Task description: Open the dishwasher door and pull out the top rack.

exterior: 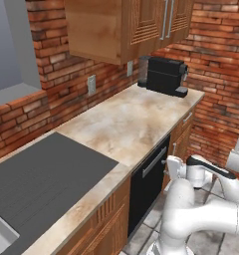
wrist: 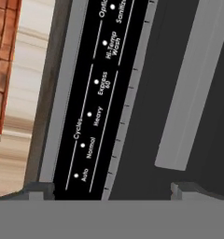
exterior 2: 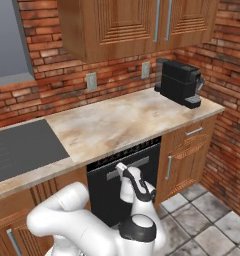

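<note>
The dishwasher door (exterior 2: 123, 185) is a flat, glossy black panel set under the counter, between brown wooden cabinet fronts. It stands upright and closed, flush with the cabinets on either side. A horizontal silver bar handle (exterior 2: 128, 168) runs across it near the top edge; in the left base view the same handle (exterior: 154, 162) shows as a slanted grey bar on the black door (exterior: 147, 187). In the hand view the handle (wrist: 198, 84) crosses the dark panel as a pale grey bar, and beside it lies the black control strip (wrist: 97, 93) with white labels such as Auto, Normal, Heavy, Express 60 and Hi-Temp Wash, each with a small white dot.

The gripper (wrist: 113, 189) is close in front of the door's upper part, its two dark finger tips set wide apart with nothing between them; the handle's end is just above the space between them, and whether they touch the door cannot be told. In the right base view the gripper (exterior 2: 121, 167) sits at the handle's level.

Above the door runs a beige marbled counter (exterior 2: 117, 125). A black coffee machine (exterior 2: 181, 82) stands at its far right end, and a dark grey sink drainboard lies at the left. Behind is a red brick wall (exterior 2: 57, 90) with two outlets, wooden upper cabinets (exterior 2: 132, 22) overhead, and a grey tiled floor (exterior 2: 207, 215) below.
</note>
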